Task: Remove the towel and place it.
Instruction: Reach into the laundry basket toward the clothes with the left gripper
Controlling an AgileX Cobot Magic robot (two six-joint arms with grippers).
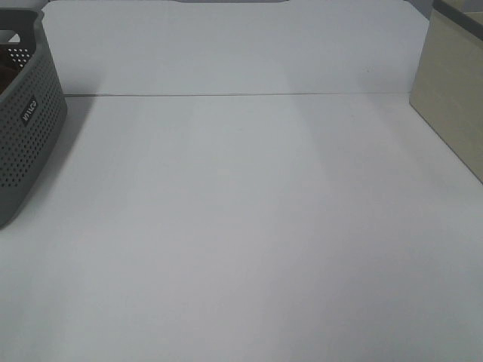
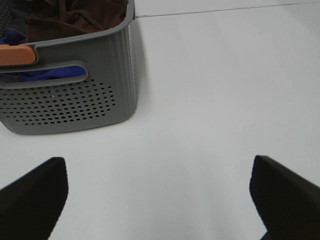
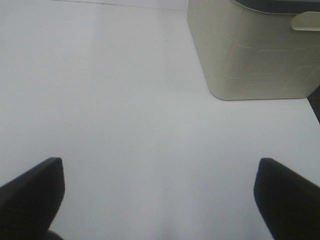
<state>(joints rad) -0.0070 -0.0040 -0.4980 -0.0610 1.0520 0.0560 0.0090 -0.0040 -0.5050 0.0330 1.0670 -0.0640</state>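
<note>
The dark brown towel (image 2: 75, 17) lies crumpled inside a grey perforated basket (image 2: 75, 100), seen in the left wrist view; the same basket (image 1: 26, 128) stands at the left edge of the exterior high view, where the towel barely shows. My left gripper (image 2: 157, 200) is open over the bare white table, short of the basket, with nothing between its black fingers (image 2: 35, 195). My right gripper (image 3: 160, 200) is open too, empty, facing a cream bin (image 3: 255, 50). Neither arm shows in the exterior high view.
A blue cloth (image 2: 47, 75) also sits in the grey basket, with an orange piece on the outside of its rim. The cream bin (image 1: 453, 98) stands at the table's right edge. A seam runs across the far side of the white table (image 1: 241, 226).
</note>
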